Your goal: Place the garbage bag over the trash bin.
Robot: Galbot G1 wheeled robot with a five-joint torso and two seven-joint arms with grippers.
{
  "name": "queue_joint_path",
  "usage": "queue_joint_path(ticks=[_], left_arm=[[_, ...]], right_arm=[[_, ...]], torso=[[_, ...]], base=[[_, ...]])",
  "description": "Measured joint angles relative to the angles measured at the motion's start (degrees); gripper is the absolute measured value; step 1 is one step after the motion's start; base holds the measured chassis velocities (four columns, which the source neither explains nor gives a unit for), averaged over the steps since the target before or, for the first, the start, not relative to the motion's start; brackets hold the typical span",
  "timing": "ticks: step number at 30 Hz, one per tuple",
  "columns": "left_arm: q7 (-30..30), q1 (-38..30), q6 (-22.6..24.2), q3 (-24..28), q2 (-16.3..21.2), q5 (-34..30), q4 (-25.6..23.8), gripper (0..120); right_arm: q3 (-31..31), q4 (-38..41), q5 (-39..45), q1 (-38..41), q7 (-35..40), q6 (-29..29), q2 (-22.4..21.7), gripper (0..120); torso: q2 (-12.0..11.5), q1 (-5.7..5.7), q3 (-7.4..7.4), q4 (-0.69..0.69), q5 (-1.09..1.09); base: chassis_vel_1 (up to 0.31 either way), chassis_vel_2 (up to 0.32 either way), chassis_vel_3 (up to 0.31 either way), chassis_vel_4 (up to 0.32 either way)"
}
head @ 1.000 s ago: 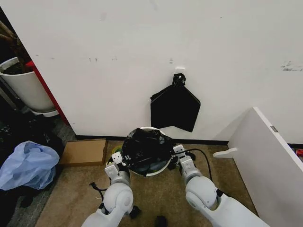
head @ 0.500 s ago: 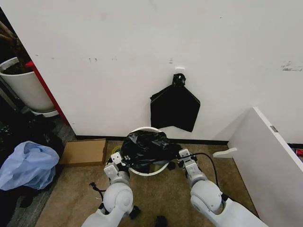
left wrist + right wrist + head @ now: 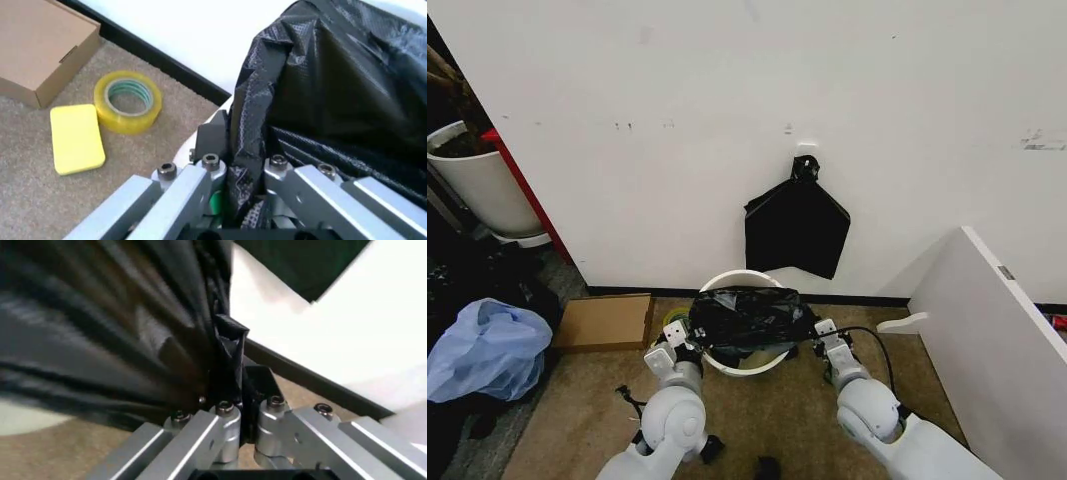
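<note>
So the garbage bag (image 3: 749,318) was bunched up over the mouth of the trash bin (image 3: 737,366), which sat on the carpet right against the white wall (image 3: 727,100). The left gripper (image 3: 684,338) had its fingers pinched tight on the bag's edge at the bin's 9 o'clock, and the right gripper (image 3: 819,336) was clamped on the opposite edge at 3 o'clock. From the left wrist, the black plastic (image 3: 320,100) ran straight down between the closed fingers. Same deal on the right wrist (image 3: 100,340). A tape roll (image 3: 128,102) and a yellow sponge (image 3: 77,138) lay just beside each other on the floor near the cardboard box (image 3: 605,321), around the bin's 9 o'clock.
</note>
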Motion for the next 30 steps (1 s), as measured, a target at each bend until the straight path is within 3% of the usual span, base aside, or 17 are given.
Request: queue_joint_path(ticks=[3, 9, 21, 26, 27, 30], left_arm=[[-0.06, -0.02, 0.32, 0.06, 0.13, 0.15, 0.0, 2], [-0.38, -0.41, 0.88, 0.05, 0.5, 0.24, 0.41, 1], [-1.27, -0.5, 1.07, -0.69, 1.07, 0.01, 0.68, 1], [-1.39, -0.39, 1.14, -0.69, 1.35, 0.01, 0.43, 1], [-1.42, -0.31, 1.22, -0.68, 1.52, -0.01, 0.22, 1], [-1.45, -0.09, 1.36, -0.66, 1.82, -0.04, -0.24, 1]], right_arm=[[-0.06, 1.28, -0.71, -0.43, -0.37, 1.14, 0.02, 0], [0.39, 6.28, -1.65, -2.64, 0.64, 1.99, -0.75, 18], [9.34, 13.97, -3.89, -11.15, 0.12, 4.45, -4.75, 66], [12.42, 16.76, -3.39, -13.95, -1.59, 3.79, -5.69, 78], [13.95, 18.5, -3.49, -15.32, -2.42, 3.69, -6.2, 86], [15.21, 20.69, -4.18, -16.13, -3.04, 3.76, -7.18, 97]], torso=[[0.0, 0.0, 0.0, 0.0, 0.0], [0.0, 0.0, 0.0, 0.01, 0.0], [0.0, 0.0, 0.0, 0.0, 0.0], [0.0, 0.0, 0.0, 0.0, 0.0], [0.0, 0.0, 0.0, -0.01, 0.0], [0.0, 0.0, 0.0, 0.0, 0.0]], base=[[0.0, 0.0, 0.0, 0.0], [0.0, 0.0, 0.0, 0.0], [0.0, 0.0, 0.0, 0.0], [0.0, 0.0, 0.0, 0.0], [0.0, 0.0, 0.0, 0.0], [0.0, 0.0, 0.0, 0.0]])
